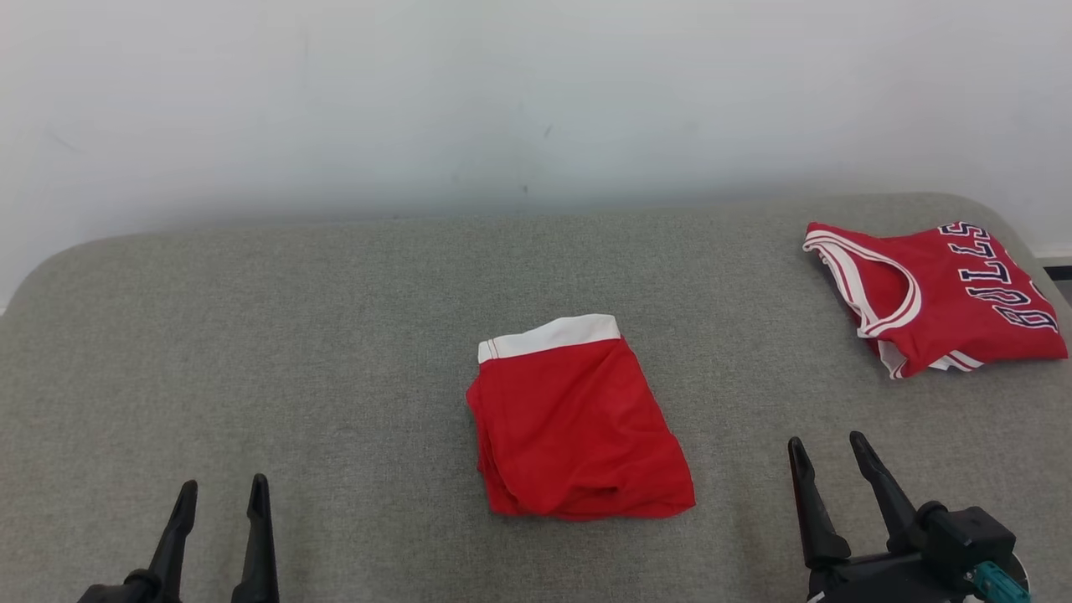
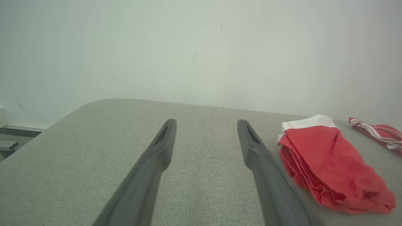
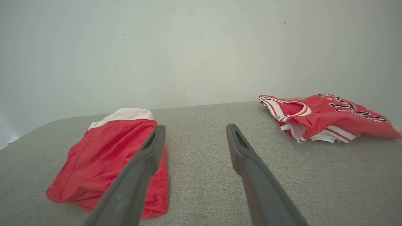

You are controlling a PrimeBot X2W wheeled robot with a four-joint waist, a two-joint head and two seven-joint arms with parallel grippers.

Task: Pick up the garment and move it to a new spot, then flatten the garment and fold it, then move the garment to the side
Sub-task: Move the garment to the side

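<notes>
At the left, the left gripper (image 1: 224,483) is hovering low over the grey cushioned surface (image 1: 335,335), its two dark fingers standing wide apart and gripping nothing. In the middle, the red shorts (image 1: 574,427) are lying folded into a compact packet, white waistband turned toward the wall (image 1: 502,100), touching neither gripper. They are looking finished to me, so I am guessing only the shift to the side is left. Right of them, the right gripper (image 1: 827,441) is hanging just as wide and just as empty off the shorts' near right corner, perhaps because it is the handier one for carrying them sideways. At the far right, a folded red jersey (image 1: 946,297) lettered BULLS is sitting near the surface's edge, seemingly marking where finished pieces are going.
</notes>
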